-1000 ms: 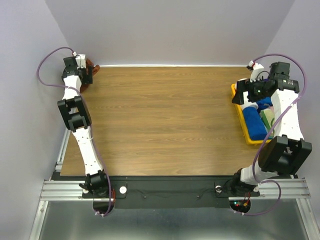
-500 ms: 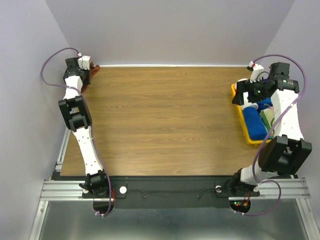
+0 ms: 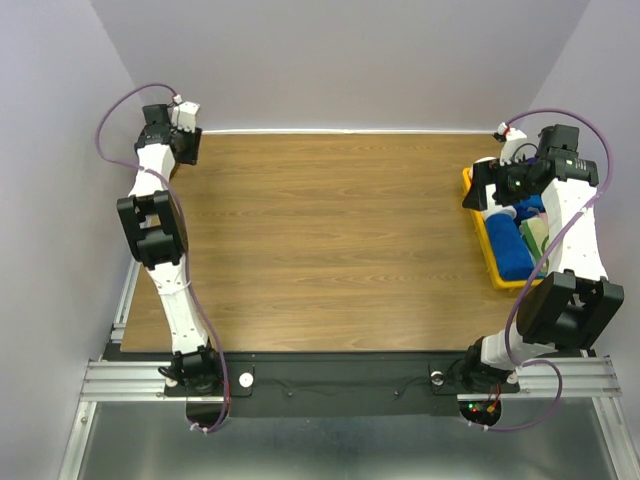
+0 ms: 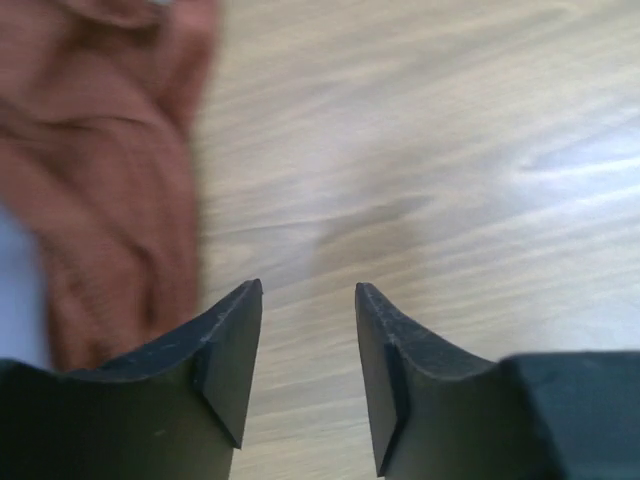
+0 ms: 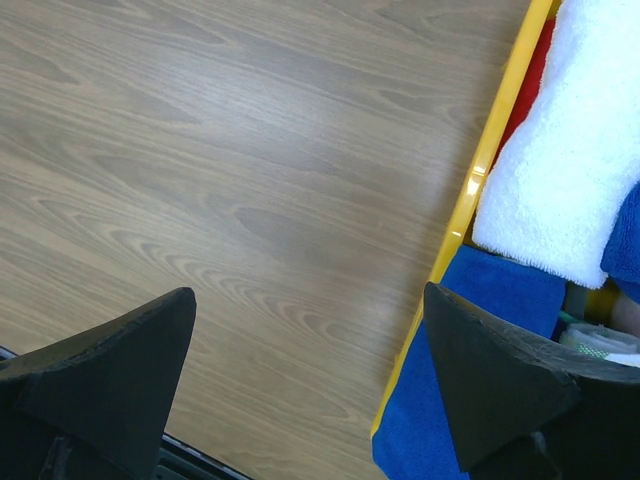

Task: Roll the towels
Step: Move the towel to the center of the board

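The rust-brown towel (image 4: 100,170) lies crumpled on the wooden table at the far left corner, blurred in the left wrist view. In the top view my left wrist hides it. My left gripper (image 4: 308,300) is open and empty, its fingertips over bare wood just right of the towel. It also shows in the top view (image 3: 185,145). My right gripper (image 5: 310,300) is wide open and empty above the left rim of the yellow bin (image 5: 490,160). A pale cream-green towel (image 3: 534,237) lies inside the bin, and only a sliver shows in the right wrist view (image 5: 600,342).
The yellow bin (image 3: 490,262) stands at the table's right edge and holds a white rolled towel (image 5: 570,150), a blue towel (image 5: 470,420) and something red (image 5: 527,95). Purple-grey walls close in the back and both sides.
My left gripper has swung to the right and back, off the rust-brown towel, which it now covers in the top view. The right arm has not moved.
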Robot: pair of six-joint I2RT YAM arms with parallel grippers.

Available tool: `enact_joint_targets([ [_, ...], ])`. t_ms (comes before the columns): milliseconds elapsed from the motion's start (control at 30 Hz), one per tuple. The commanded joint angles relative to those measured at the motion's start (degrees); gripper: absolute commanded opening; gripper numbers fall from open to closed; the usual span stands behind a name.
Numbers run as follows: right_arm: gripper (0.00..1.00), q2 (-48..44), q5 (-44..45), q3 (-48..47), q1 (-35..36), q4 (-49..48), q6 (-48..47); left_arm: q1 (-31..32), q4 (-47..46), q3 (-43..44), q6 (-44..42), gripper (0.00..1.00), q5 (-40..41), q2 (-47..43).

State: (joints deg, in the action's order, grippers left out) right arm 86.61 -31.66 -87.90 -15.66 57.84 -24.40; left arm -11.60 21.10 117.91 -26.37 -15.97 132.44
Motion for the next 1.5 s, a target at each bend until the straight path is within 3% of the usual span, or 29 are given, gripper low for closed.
enact_joint_targets([
  [0,1.00,-1.7,-1.3,-0.5,0.4,-0.2,-0.1,-3.5,-3.3,4.5,0.8,0.55,6.2,-1.1],
  [167,1.00,-0.7,-1.4,-0.9,0.5,-0.1,0.7,-4.1,-2.7,11.2,0.0,0.56,9.4,5.2],
  [500,1.00,0.6,1.6,-1.8,0.6,-0.4,1.6,-6.2,-6.1,18.5,0.6,0.70,14.0,15.3],
  [667,1.00,0.7,2.9,-1.6,0.8,-0.6,1.8,-6.6,-6.6,18.2,-0.3,0.67,12.3,17.2],
  [767,1.00,1.1,2.9,-2.1,0.9,-0.6,2.3,-6.7,-7.0,18.1,-0.6,0.44,10.0,18.1],
  [800,1.00,1.2,3.0,-2.4,0.9,-0.6,2.5,-6.9,-7.0,18.1,-0.7,0.27,9.6,18.1],
  [933,1.00,1.3,2.4,-2.4,1.1,-0.6,2.6,-6.0,-5.2,17.7,-3.2,0.00,5.6,16.5],
  [1033,1.00,0.8,1.0,-1.8,1.4,-0.6,2.3,-3.4,-4.3,13.0,-9.0,0.00,5.3,10.0],
  [1267,1.00,-0.4,-3.1,-1.3,2.0,-1.7,1.7,11.4,-6.1,-19.4,-20.5,0.00,1.7,-17.5],
  [1467,1.00,0.1,-5.7,-1.9,2.4,-2.5,1.4,24.4,1.7,-38.9,-27.1,0.00,-0.5,-26.7],
])
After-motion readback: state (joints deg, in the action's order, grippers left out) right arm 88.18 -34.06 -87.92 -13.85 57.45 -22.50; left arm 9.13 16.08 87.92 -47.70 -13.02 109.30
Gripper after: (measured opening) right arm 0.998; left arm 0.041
